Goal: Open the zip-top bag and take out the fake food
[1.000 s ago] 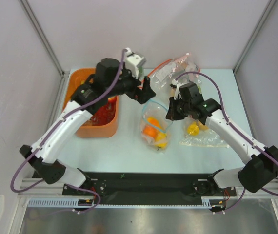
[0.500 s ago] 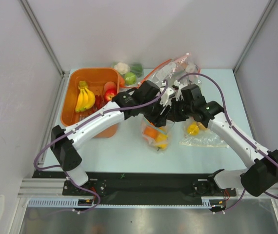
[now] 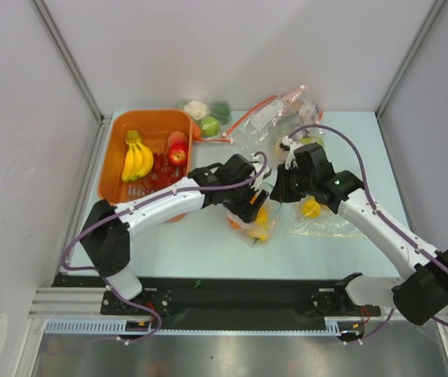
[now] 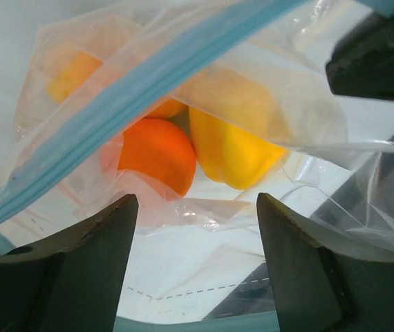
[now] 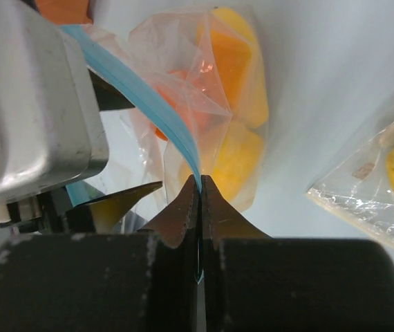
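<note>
Right jaws are clamped shut on the teal strip (image 5: 145,100) of the zip-top bag (image 5: 231,76), which sits mid-worktop (image 3: 208,243), left jaws wide and empty at its mouth before the fake food (image 4: 157,153); the thin pinch may slip, closing the mouth.

A pale blue-white table (image 3: 208,251) is enclosed by a plain white back wall (image 3: 232,47) and two side panels (image 3: 20,173), joined at slanting metal posts (image 3: 67,59). A black strip (image 3: 232,292) is fixed along the near edge. Below it, what may be a brushed metal sheet (image 3: 232,353) is seen. Everything is evenly lit.
</note>
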